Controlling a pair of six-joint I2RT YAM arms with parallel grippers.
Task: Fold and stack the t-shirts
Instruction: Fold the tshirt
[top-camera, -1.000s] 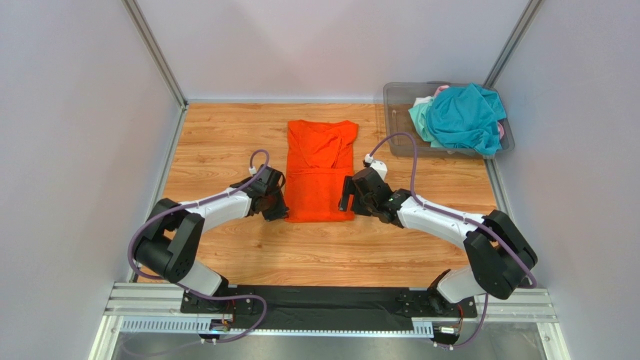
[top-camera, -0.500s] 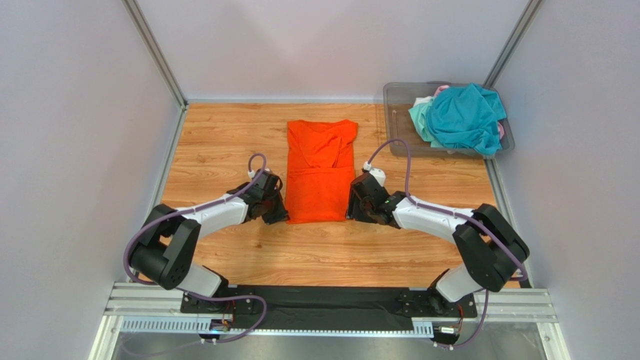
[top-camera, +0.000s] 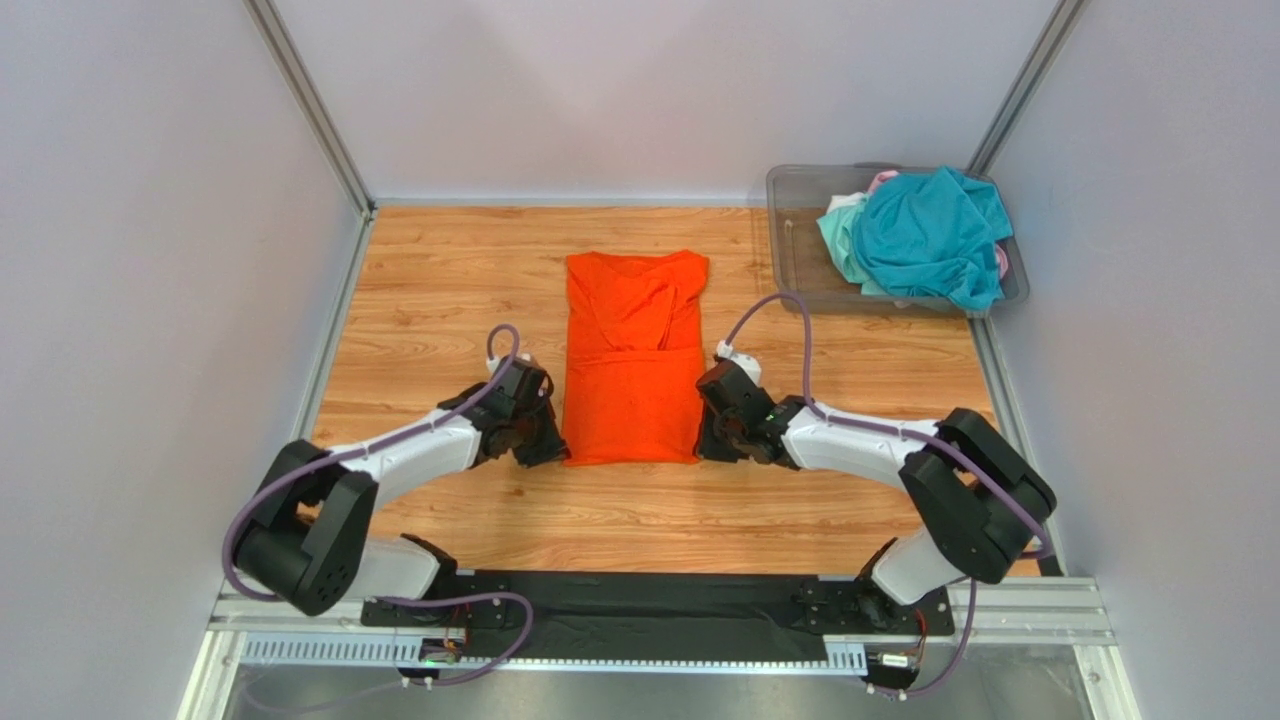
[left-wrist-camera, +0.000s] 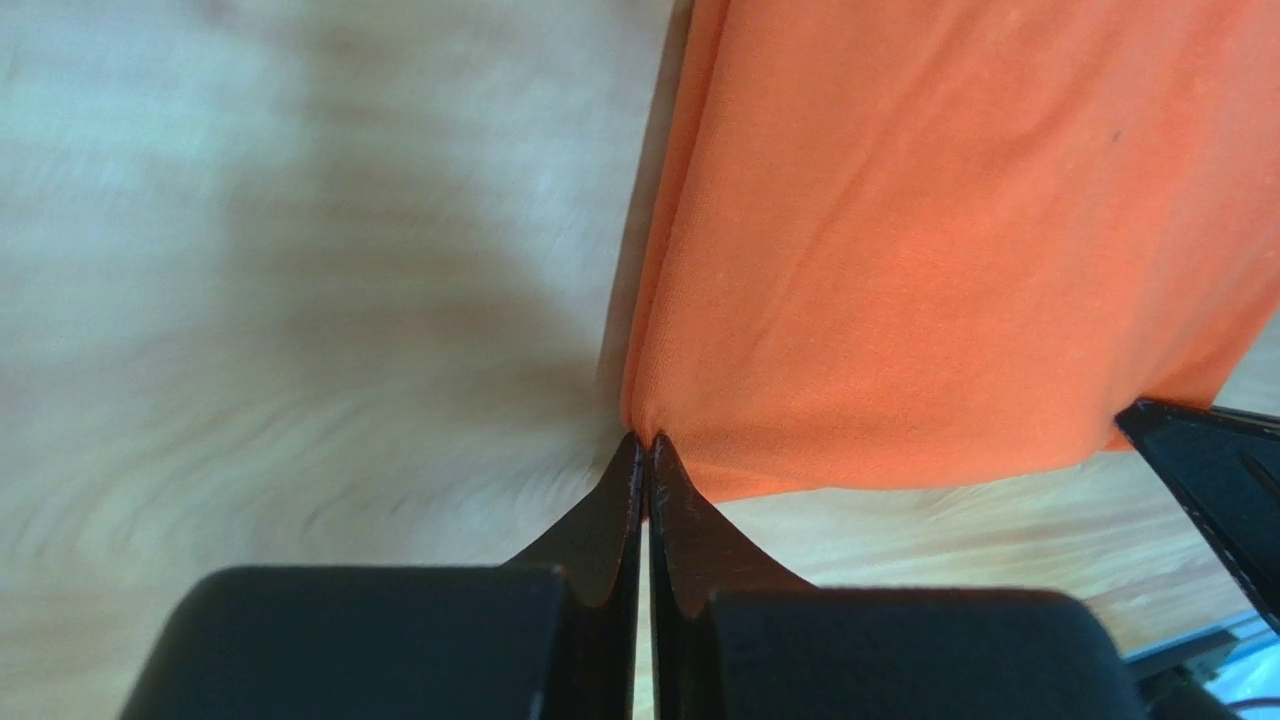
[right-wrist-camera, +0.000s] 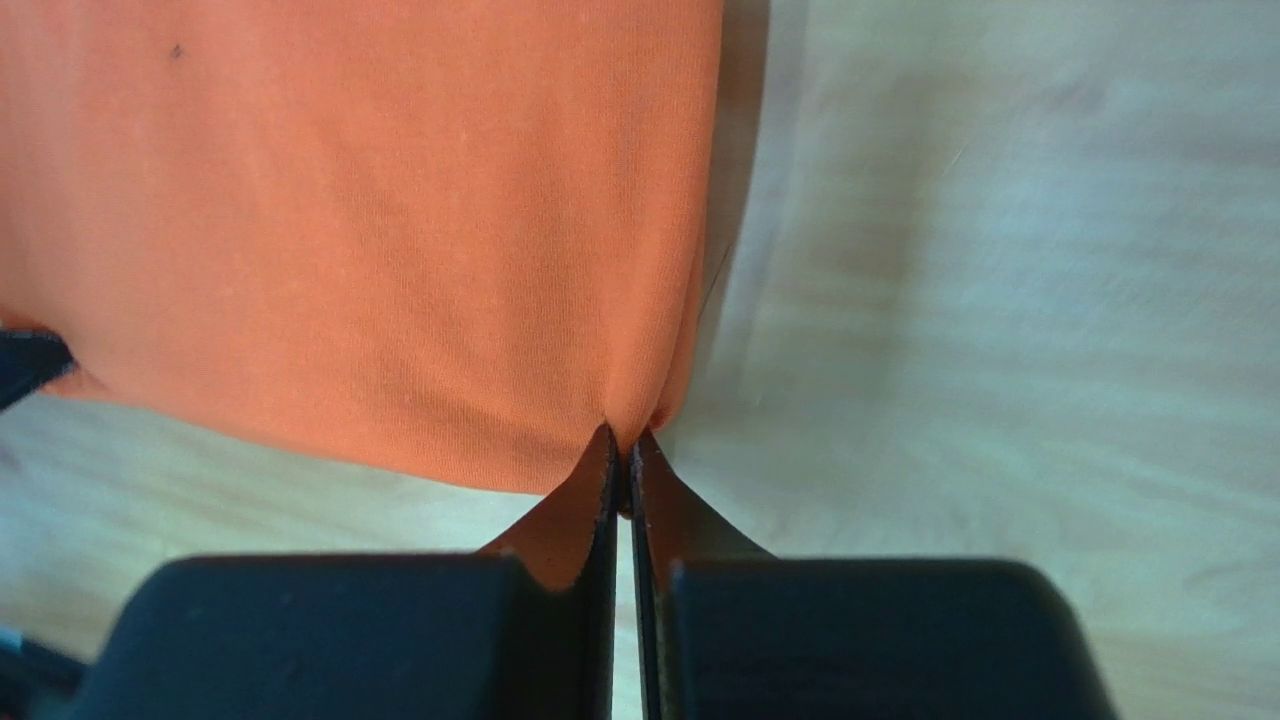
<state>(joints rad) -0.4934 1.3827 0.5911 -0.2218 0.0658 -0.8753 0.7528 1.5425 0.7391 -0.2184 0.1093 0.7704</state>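
Fabric first, from the overhead view: the bright orange soft-fabric t-shirt (top-camera: 634, 353) lies flat on the wooden tabletop (top-camera: 436, 285) as a narrow, partly folded rectangle. It sits between my two arms, well apart from the clear grey plastic bin (top-camera: 796, 188) holding the crumpled teal t-shirt (top-camera: 932, 233). My left gripper (top-camera: 544, 446) and right gripper (top-camera: 709, 444) sit at its two near corners.

Left wrist view: the jaws are pinched together on the shirt's corner edge, and the cloth puckers at the tips.

Right wrist view: the same pinch on the opposite corner, though I can't tell how many layers are caught.

I judge it light, limp and likely to slide on wood. The corners are the right hold, lifted evenly so the fold doesn't sag.
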